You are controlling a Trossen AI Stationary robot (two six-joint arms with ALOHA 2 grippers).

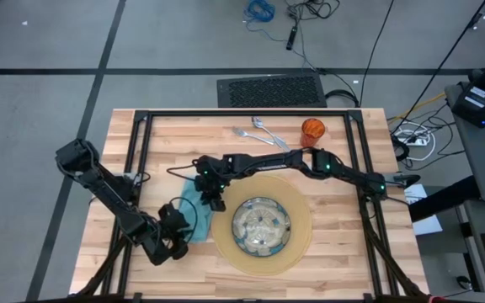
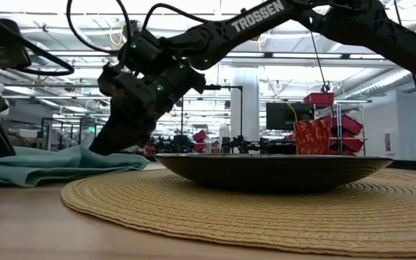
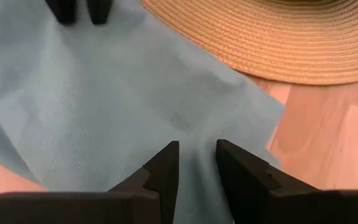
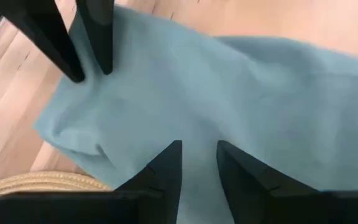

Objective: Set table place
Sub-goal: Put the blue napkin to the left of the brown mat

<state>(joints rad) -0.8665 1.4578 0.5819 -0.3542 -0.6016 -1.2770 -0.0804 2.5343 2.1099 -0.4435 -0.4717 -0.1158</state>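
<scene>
Both end effectors pinch the teal napkin (image 1: pixel 194 202) (lying on the tabletop (image 1: pixel 343 244) just left of the tan mat (image 1: pixel 301 244)). The left end effector (image 3: pixel 196 163) grips one edge; the right end effector (image 4: pixel 199 163) seems closed on the opposite part.

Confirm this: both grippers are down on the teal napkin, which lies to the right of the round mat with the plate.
Not quite. The high view shows the teal napkin lying left of the round mat, not right. Both the left gripper and right gripper are down on it; the plate sits on the mat.
</scene>
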